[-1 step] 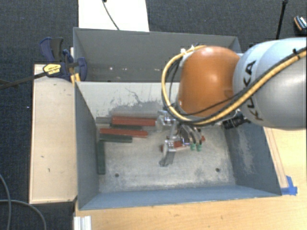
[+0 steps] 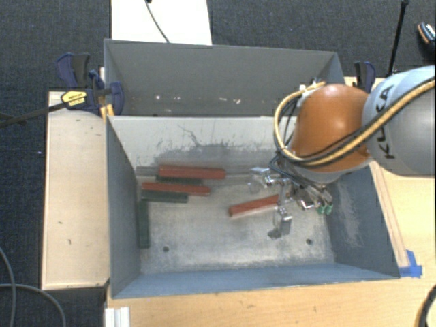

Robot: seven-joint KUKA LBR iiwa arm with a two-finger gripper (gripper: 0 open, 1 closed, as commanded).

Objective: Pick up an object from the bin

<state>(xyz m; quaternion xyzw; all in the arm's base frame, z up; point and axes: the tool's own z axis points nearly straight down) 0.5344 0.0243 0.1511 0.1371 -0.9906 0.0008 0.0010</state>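
Note:
My gripper (image 2: 281,218) hangs low over the right half of the bin, under the orange wrist cover. A reddish-brown flat stick (image 2: 251,208) lies tilted just left of it, its right end reaching in at the fingers. One metal fingertip (image 2: 278,230) points down near the bin floor. I cannot make out whether the fingers are closed on the stick.
Two more reddish-brown sticks (image 2: 191,174) (image 2: 176,189) lie at the back left, with dark green sticks (image 2: 163,197) beside them and one dark green stick (image 2: 142,223) along the left wall. The arm comes in from the right.

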